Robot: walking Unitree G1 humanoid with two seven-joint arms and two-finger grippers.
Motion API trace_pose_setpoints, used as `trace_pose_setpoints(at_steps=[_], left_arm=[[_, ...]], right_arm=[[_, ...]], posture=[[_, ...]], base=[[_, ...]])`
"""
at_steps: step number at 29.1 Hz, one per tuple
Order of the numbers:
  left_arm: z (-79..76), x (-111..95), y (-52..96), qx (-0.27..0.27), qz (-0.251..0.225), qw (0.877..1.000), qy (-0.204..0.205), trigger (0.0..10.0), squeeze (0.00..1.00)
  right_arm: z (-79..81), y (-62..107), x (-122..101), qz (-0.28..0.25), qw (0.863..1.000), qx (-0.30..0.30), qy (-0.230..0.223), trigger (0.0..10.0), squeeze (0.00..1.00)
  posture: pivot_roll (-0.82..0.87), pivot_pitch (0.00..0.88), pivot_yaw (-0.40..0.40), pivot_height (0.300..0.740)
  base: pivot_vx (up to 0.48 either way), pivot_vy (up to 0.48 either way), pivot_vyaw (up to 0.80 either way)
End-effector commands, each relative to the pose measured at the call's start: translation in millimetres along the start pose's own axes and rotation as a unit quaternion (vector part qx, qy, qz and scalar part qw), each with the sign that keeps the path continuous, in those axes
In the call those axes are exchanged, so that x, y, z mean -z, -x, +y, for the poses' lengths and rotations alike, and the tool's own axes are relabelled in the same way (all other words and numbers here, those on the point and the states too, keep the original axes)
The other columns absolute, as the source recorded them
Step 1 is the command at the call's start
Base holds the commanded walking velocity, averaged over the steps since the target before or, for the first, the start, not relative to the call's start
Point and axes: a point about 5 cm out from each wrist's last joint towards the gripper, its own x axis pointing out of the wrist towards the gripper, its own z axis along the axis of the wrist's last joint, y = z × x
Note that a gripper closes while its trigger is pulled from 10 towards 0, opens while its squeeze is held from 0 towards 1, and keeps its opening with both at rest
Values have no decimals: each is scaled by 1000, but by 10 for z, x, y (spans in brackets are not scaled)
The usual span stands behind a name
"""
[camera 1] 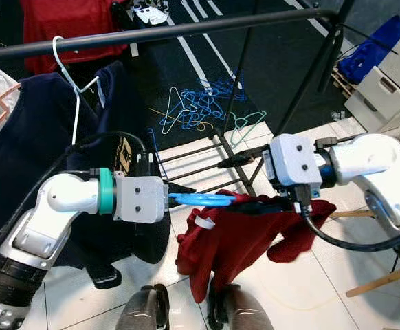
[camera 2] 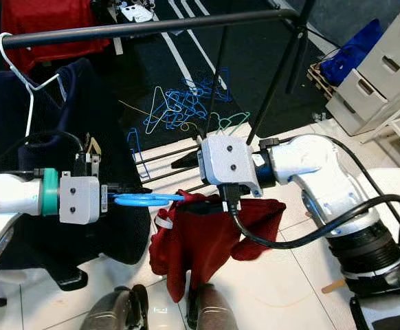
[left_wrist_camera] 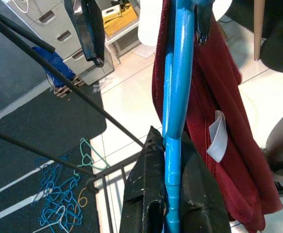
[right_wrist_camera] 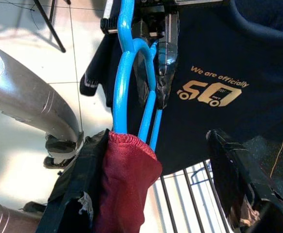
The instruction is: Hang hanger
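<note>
A navy T-shirt (right_wrist_camera: 229,82) printed in gold with "We are officially" above a large "50" hangs from a white wire hanger (camera 1: 73,82) on a black clothes rail (camera 1: 186,27) that crosses the room. Below the rail, the robot's left gripper (camera 1: 181,196) is clamped on the hook end of a blue plastic hanger (camera 1: 203,200), held roughly level between the two arms. A red garment (camera 1: 238,237) with a small white label (left_wrist_camera: 218,136), its writing too small to read, droops from that hanger. The right gripper (right_wrist_camera: 151,194) has one finger against the red cloth at the hanger's shoulder and the other standing apart, its jaws spread. Under the rail, a tangle of blue, green and orange wire hangers (camera 1: 200,106) lies on dark carpet marked with white stripes (camera 1: 193,58); nearer the robot the floor is pale glossy tile (camera 1: 289,289). Grey drawer units (camera 2: 379,75) stand at the right.
</note>
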Motion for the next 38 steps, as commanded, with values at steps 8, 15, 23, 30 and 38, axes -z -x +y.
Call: trace_pose_setpoints(at_steps=[8,15,23,30,38], left_arm=[[-4,-131,-93,-4,-44,999,-12,10000,0],[3,-128,-121,-7,-44,999,-10,10000,0],[27,-132,-118,-16,-45,999,-4,10000,0],[73,-98,-125,-25,-38,999,-3,10000,0],[104,-61,-139,-41,-28,999,-10,10000,0]], right_arm=[[40,-232,118,11,1000,-11,0,9333,0],[-30,-365,-67,-78,996,2,-42,10000,0],[-14,-375,-10,-45,999,28,0,10000,0],[129,-320,5,-8,1000,0,17,10000,0],[204,-193,-87,-32,999,-5,-19,10000,0]], posture=[[-120,122,24,740],[-122,116,26,740],[-127,110,23,740],[-133,104,25,740],[-146,100,27,740]], base=[[0,0,0],[0,0,0],[0,0,0],[0,0,0],[0,0,0]])
